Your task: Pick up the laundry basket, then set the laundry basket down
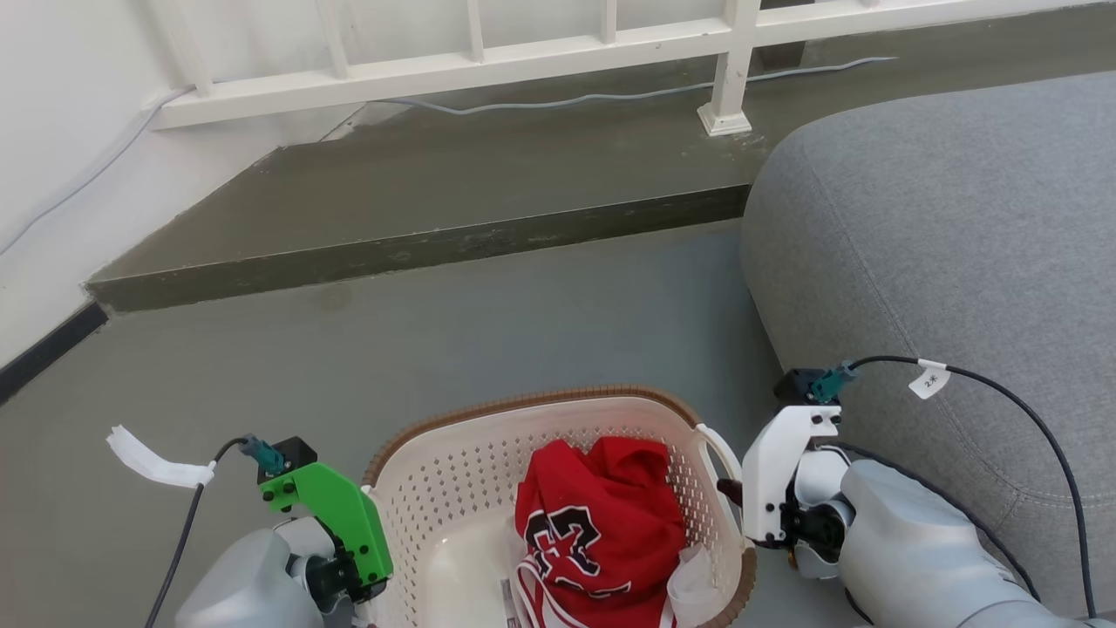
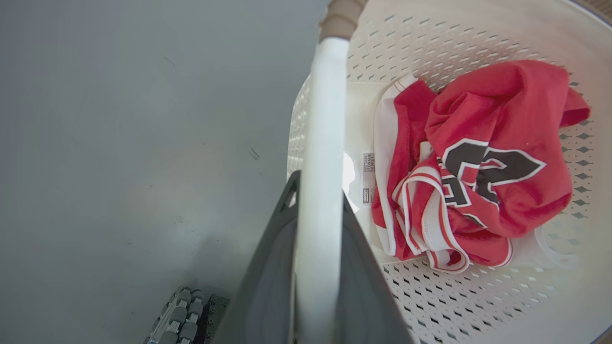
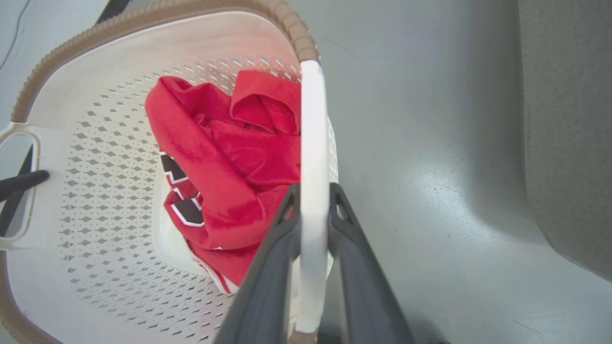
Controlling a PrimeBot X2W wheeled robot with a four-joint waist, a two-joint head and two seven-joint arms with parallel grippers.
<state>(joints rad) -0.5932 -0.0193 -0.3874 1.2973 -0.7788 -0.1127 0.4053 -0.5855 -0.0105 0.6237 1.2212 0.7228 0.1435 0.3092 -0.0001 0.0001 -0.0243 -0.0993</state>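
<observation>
The grey floor (image 1: 523,323) is filling the middle of the head view, with a grey sofa (image 1: 959,218) bulging in from the right. The laundry basket (image 1: 453,488) is sitting at the bottom centre, directly between the two arms. Its long side seems to be running left to right across the frame and its open top is facing up. Whether it is resting on the floor or hanging just off it, I cannot tell. A crumpled red jersey (image 1: 602,515) is lying in its right half. The left gripper (image 2: 319,191) is pinching the white left handle (image 2: 325,95) tightly between both fingers, and the right gripper (image 3: 314,191) is doing the same to the right handle (image 3: 311,119). With both arms equally close, the coming move is looking like a level, two-handed one, keeping the handles even.
</observation>
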